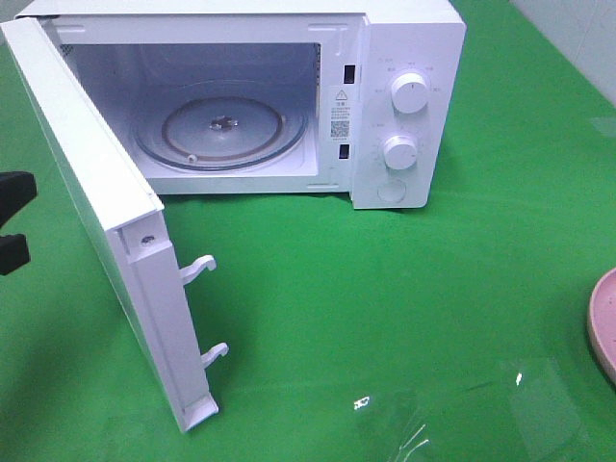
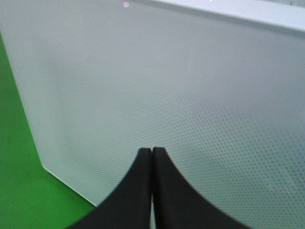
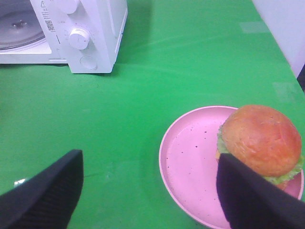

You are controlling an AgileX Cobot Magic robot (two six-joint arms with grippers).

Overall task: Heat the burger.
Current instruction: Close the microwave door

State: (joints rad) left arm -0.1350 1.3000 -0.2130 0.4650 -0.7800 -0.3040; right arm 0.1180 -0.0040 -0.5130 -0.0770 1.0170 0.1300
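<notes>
From the high camera, the white microwave (image 1: 289, 96) stands on the green table (image 1: 385, 308) with its door (image 1: 106, 231) swung wide toward the left, the glass turntable (image 1: 221, 130) bare inside. Only a dark sliver of the left gripper (image 1: 12, 221) shows at the left edge, beside the door's outer face, and the rim of the pink plate (image 1: 604, 322) pokes in at the right edge. The burger itself is out of this view.

On the left wrist camera, the left gripper (image 2: 151, 151) has its two black fingers pressed together with nothing between them, pointed at the door's dotted window panel (image 2: 167, 95); whether the tips actually touch the panel is hard to tell from this close.

On the right wrist camera, the right gripper (image 3: 147, 183) hangs with its jaws spread wide and empty. The burger (image 3: 261, 140) sits on the speckled pink plate (image 3: 190, 162), toward the rim farther from the microwave, and one finger (image 3: 252, 200) overlaps the bun's edge in the picture.

The step in hand looks like closing the microwave door. To do it well, the left gripper should keep its closed fingers against the door's outer face and swing it toward the microwave until it shuts.
</notes>
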